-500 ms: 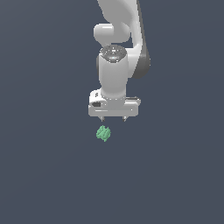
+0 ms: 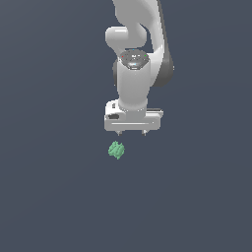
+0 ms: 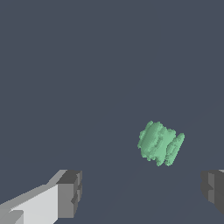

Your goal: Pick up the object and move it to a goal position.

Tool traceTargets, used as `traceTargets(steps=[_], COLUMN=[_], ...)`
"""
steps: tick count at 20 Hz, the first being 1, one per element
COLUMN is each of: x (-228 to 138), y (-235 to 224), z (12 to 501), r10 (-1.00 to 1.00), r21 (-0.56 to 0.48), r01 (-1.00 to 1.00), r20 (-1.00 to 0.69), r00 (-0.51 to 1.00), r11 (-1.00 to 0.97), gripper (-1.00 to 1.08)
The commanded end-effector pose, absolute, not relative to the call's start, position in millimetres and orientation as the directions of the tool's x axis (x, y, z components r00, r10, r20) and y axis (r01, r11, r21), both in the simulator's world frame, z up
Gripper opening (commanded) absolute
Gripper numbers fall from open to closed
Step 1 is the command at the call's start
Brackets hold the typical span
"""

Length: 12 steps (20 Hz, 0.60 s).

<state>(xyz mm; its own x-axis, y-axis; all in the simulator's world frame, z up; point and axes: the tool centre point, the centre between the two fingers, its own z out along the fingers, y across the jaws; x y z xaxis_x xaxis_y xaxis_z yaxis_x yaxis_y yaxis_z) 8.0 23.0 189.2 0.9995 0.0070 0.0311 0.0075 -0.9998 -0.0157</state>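
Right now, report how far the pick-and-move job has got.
Done: the gripper is close to the green blob, with its jaws spread wide in the wrist view. In hand: nothing yet; the blob lies free, apart from both fingertips, slightly toward the exterior view's left of the gripper. Left: centre over it, descend, close, lift, and carry it to the goal, which no picture shows.

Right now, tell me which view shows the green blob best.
The wrist view: the green blob fills more of the picture, its ridges clear, lying apart from the open gripper. The exterior view shows it only as a small speck below the gripper.
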Motion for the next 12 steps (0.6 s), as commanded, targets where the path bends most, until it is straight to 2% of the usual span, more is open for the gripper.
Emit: traceTargets(steps=[1, 12], x=[7, 8], y=[29, 18], z=[191, 176], r10=[0.011, -0.059], r21=[-0.017, -0.019], r01=[0.012, -0.059], r20=[0.028, 0.022], r00=[1.000, 0.998], r11=[-1.000, -0.998], gripper=[1.00, 1.00])
